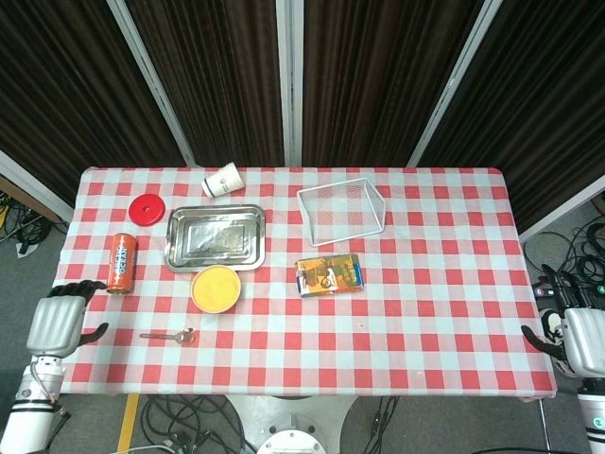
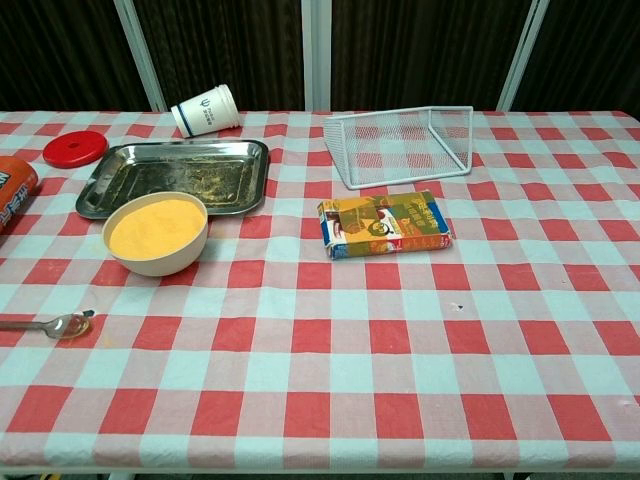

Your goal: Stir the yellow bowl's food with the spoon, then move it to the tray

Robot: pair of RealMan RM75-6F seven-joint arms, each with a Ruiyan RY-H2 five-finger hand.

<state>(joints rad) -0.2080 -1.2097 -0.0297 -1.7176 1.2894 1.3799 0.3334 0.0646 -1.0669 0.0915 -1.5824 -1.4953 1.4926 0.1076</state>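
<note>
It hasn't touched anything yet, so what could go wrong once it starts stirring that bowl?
The spoon lies flat on the cloth, so the left hand may struggle to pick it up. The yellow bowl is filled almost to the rim, so stirring could spill food. It sits close against the tray, so lifting it could knock the tray's edge.

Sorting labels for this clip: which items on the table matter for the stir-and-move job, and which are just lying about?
Job: yellow bowl, spoon, tray.
Lying about: paper cup on its side, red lid, orange can, wire basket, snack box.
</note>
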